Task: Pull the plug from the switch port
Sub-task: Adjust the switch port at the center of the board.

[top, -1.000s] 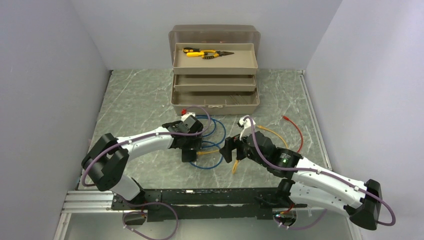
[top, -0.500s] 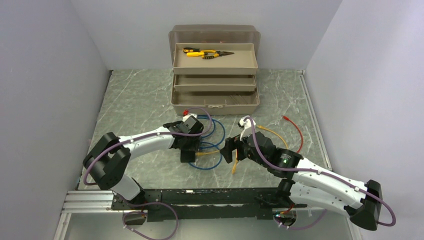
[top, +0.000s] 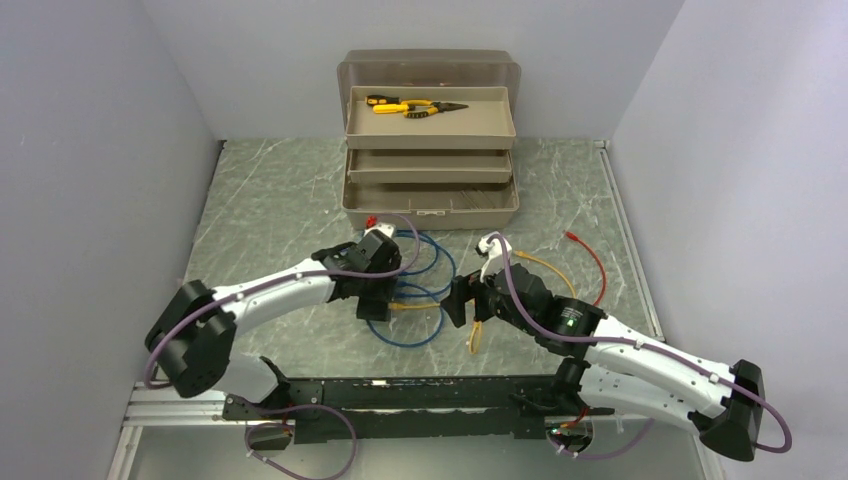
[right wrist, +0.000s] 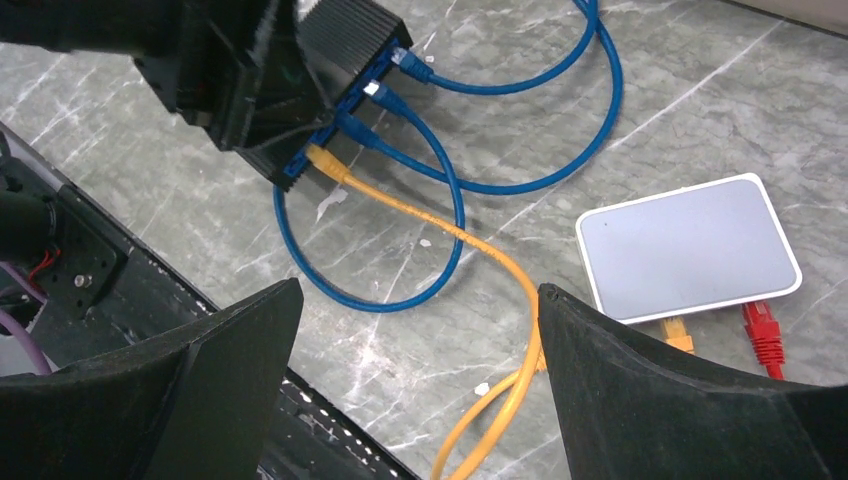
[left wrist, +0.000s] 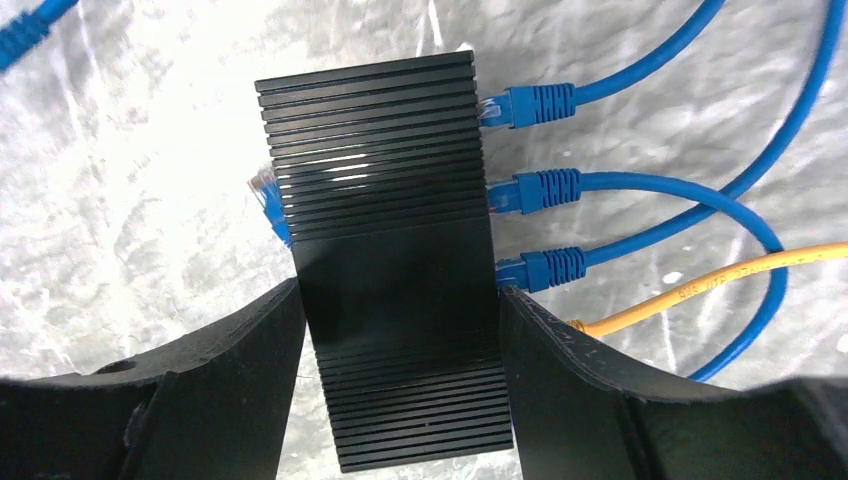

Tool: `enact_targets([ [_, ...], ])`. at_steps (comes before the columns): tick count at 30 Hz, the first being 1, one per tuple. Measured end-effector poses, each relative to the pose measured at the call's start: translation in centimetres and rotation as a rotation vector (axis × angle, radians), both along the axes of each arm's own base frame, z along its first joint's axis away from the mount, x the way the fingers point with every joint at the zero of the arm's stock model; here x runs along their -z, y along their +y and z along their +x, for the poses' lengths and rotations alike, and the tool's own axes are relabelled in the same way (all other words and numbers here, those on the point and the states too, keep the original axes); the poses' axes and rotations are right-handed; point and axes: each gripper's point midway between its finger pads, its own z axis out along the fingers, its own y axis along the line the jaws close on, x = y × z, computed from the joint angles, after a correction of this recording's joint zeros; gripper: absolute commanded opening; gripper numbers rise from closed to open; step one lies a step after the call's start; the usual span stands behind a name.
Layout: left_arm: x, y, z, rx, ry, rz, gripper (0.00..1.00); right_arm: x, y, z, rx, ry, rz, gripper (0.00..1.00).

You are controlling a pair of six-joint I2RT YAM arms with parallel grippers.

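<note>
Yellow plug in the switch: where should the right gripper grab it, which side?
Probably pinch the yellow plug just outside the switch, not the limp cable. Bring the right gripper in from the port side; the plug juts straight out there.

Open beige toolbox (top: 430, 207) at rear of grey marbled tabletop (top: 270, 200), yellow-handled pliers (top: 405, 105) in top tray; white box (right wrist: 688, 248), red plug (right wrist: 765, 335) at its edge.

Ribbed black switch (left wrist: 385, 250) between the left pincer's (left wrist: 400, 292) black fingers (left wrist: 200, 390); blue cables (left wrist: 620, 180) and one yellow cable (left wrist: 720, 285) alongside.
</note>
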Motion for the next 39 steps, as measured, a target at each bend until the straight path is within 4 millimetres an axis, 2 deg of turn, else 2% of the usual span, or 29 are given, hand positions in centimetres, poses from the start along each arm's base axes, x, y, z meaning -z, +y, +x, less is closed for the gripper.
enact_targets([
  [7, -4.7, -0.6, 0.6, 0.09, -0.127, -0.077, 0.0, -0.2, -0.5, -0.2, 0.004, -0.004, -0.008, 0.9],
  [10, -6.9, -1.1, 1.0, 0.135, -0.175, -0.104, 0.0, -0.9, -0.6, -0.1, 0.004, -0.016, -0.001, 0.91],
  [15, -10.8, -2.5, 1.2, 0.23, -0.248, -0.169, 0.0, -3.9, -0.8, -0.2, -0.003, -0.06, 0.047, 0.91],
  [18, -11.5, -3.5, 1.0, 0.287, -0.258, -0.206, 0.0, -5.7, -0.9, -0.3, -0.009, -0.091, 0.083, 0.91],
  [21, -9.9, -4.2, 0.4, 0.324, -0.237, -0.24, 0.0, -6.5, -1.1, -0.4, -0.008, -0.106, 0.104, 0.91],
  [28, -2.0, -3.5, -2.8, 0.377, -0.083, -0.214, 0.0, -6.3, -1.3, -0.5, -0.008, -0.1, 0.096, 0.91],
  [33, 0.2, -3.2, -3.3, 0.376, -0.067, -0.205, 0.0, -5.3, -0.8, -0.5, -0.014, -0.083, 0.085, 0.91],
  [39, 0.7, -3.4, -2.8, 0.346, -0.113, -0.235, 0.0, -1.5, -0.2, -0.5, -0.02, -0.029, 0.053, 0.91],
])
